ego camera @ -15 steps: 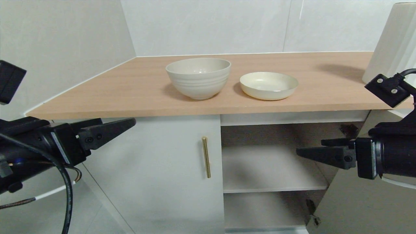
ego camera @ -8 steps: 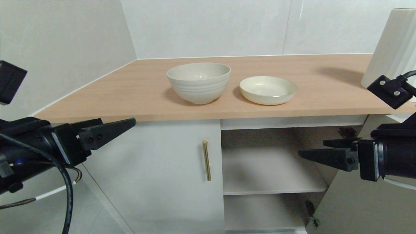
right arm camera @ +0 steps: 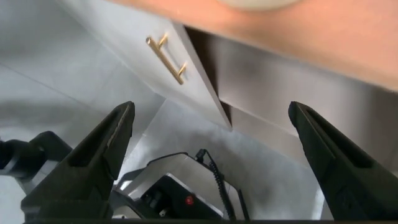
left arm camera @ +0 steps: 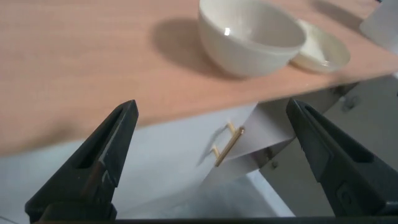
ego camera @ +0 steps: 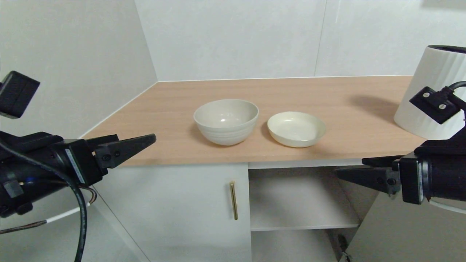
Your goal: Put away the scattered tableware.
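Head view: left gripper [ego camera: 136, 138], fingers spread and empty, hangs short of the wooden counter [ego camera: 164, 120]'s front edge. The deep ribbed off-white bowl [ego camera: 225, 122] sits ahead to its right. The shallow cream dish [ego camera: 295, 129] just beside is nearer the open-fingered right gripper [ego camera: 349, 165].

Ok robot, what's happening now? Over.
Left gripper open, right gripper open, both empty. Bowl and dish on counter, untouched. Cupboard open underneath.

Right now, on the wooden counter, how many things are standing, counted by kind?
deep bowl: 1
shallow dish: 1
tall white container: 1
Total on the counter: 3
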{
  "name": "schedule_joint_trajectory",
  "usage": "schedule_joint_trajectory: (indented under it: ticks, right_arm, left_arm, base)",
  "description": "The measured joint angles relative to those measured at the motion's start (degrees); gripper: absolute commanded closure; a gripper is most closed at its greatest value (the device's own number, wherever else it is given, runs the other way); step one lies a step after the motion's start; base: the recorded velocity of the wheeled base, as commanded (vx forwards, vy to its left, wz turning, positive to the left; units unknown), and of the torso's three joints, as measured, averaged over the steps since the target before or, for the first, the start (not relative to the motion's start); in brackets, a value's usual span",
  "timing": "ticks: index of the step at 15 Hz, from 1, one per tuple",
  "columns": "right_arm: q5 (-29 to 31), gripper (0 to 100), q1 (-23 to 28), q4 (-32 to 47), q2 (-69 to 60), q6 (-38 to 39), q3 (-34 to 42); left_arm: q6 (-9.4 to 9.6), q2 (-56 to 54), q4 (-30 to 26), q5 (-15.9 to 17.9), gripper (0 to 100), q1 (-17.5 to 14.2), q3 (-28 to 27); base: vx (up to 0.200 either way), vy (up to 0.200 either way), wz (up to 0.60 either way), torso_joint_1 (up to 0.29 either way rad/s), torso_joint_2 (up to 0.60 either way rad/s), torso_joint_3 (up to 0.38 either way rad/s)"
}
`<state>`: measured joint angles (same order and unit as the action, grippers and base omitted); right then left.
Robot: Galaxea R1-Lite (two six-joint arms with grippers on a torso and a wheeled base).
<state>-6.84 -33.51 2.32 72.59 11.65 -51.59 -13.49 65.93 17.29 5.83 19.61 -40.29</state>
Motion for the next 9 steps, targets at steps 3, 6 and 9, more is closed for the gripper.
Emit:
schedule_joint_trajectory:
  ticks: [3,6,9]
  right_arm:
    - [0.0,0,0.0,0.0,0.2,0.0,0.0]
    - [0.0,0,0.1,-1.8,1.0,0.0,-0.2]
    - [0.1,0,0.2,-8.5,3.6,-0.2,-0.4]
  left_arm:
    - [-1.99,1.4,0.1,0.5,0,0.0,0.0]
    - [-3.69,3.5,-0.2,4.4,0,0.0,-0.7]
    - [-3.99,7.6,-0.5,5.7,0,0.0,-4.5]
  base:
    - [0.000,0.000,0.00,0.181,-0.47,-0.281]
    - [0.000,0.000,0.00,0.196,-0.48,-0.294]
    - [0.000,0.000,0.00,0.196,-0.46,-0.263]
